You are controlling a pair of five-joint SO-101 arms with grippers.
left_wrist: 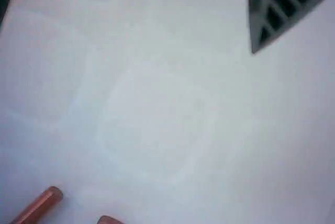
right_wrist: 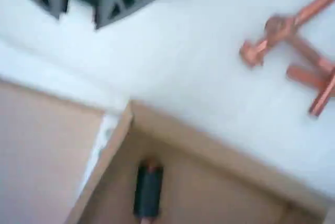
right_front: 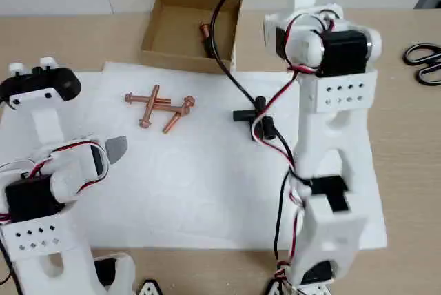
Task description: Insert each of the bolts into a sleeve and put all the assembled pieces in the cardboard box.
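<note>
I read left gripper (right_front: 114, 148) open, right gripper (right_wrist: 77, 21) slightly open, empty. Box (right_front: 186, 60) at table's (right_front: 413, 136) far edge, sleeved bolt (right_wrist: 148, 190) inside; loose bolts (right_front: 162, 107) near sheet's (right_front: 207, 191) far-left corner.

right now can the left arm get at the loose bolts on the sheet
Probably yes. The bolts lie loose on the white sheet just ahead of the left arm, with nothing between. Its jaws stand open, and the right arm is off to the other side.
</note>
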